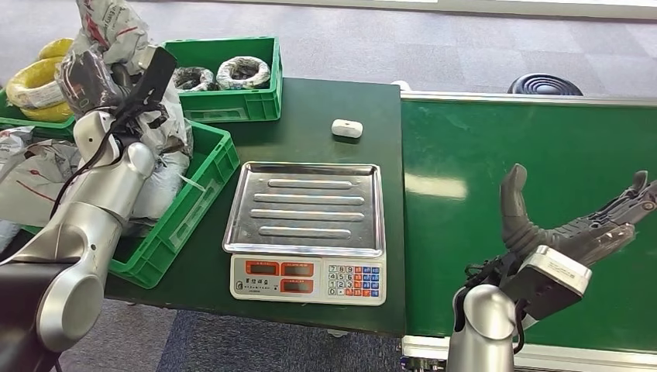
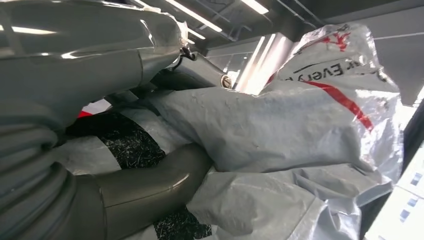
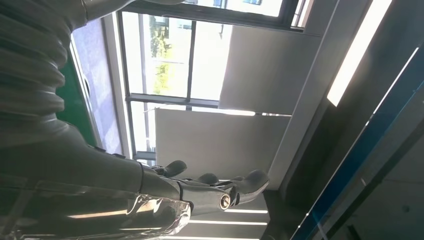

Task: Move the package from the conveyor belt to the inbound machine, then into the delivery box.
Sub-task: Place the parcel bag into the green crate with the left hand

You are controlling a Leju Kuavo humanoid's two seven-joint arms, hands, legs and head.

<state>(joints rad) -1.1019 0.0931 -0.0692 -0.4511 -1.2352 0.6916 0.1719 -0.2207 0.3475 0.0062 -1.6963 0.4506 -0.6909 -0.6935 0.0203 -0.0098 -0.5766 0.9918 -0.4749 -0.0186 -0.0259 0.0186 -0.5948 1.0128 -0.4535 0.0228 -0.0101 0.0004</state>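
Observation:
The package [image 1: 108, 27] is a crumpled grey plastic mailer bag with red and black print. My left hand [image 1: 116, 85] grips it, raised above the near green delivery box [image 1: 197, 186] at the left, which holds other grey bags. In the left wrist view the package [image 2: 300, 125] bulges out of the left hand [image 2: 145, 192], whose thumb presses into it. The inbound machine [image 1: 306, 205], a scale with a bare steel tray, sits at the table's middle. My right hand [image 1: 573, 232] hovers open, fingers spread, over the green conveyor belt [image 1: 542, 147]. The right hand [image 3: 200, 192] holds nothing.
A second green crate [image 1: 232, 105] with wrapped coils stands behind the first. Yellow coils [image 1: 35, 89] lie at the far left. A small white object [image 1: 346, 128] rests on the dark table [image 1: 325, 101] behind the scale. A black round object [image 1: 545, 84] sits beyond the belt.

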